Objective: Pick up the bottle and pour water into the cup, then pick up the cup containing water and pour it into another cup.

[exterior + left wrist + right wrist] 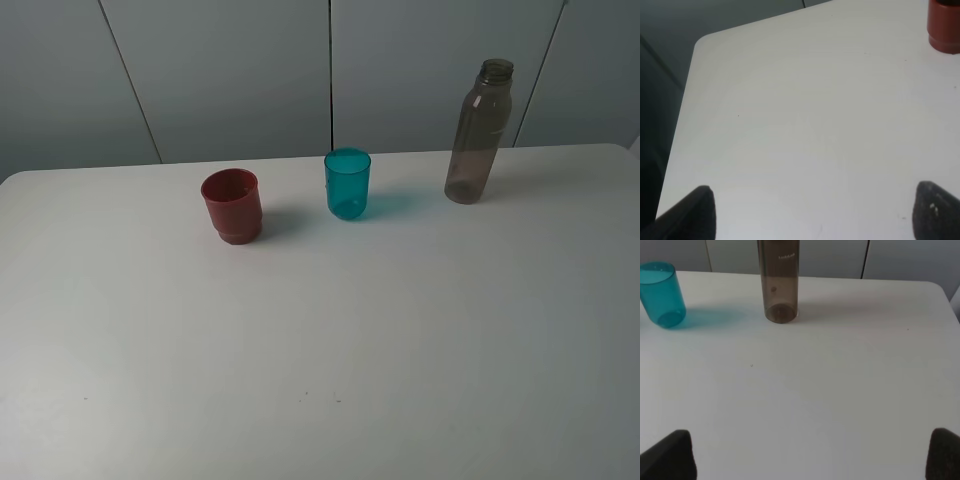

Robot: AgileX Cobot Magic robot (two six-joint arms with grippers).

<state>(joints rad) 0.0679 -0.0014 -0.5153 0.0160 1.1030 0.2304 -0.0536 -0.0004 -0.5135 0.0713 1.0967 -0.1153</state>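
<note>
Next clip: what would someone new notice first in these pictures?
Three vessels stand apart in a row along the far side of the white table: a brick-red cup on the left, a translucent teal tumbler in the middle, and a tall smoky grey-brown bottle, uncapped, on the right. All are upright and untouched, with both claws open and well short of them.

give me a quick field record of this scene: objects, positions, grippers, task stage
table: white
red cup: upright, leftmost
teal cup: upright, middle
bottle: upright, uncapped, rightmost, near the far edge
spacing: all three apart, in a rough row
left gripper: open, holding nothing, over bare table
right gripper: open, holding nothing, facing the bottle
task stage: nothing picked up yet
</note>
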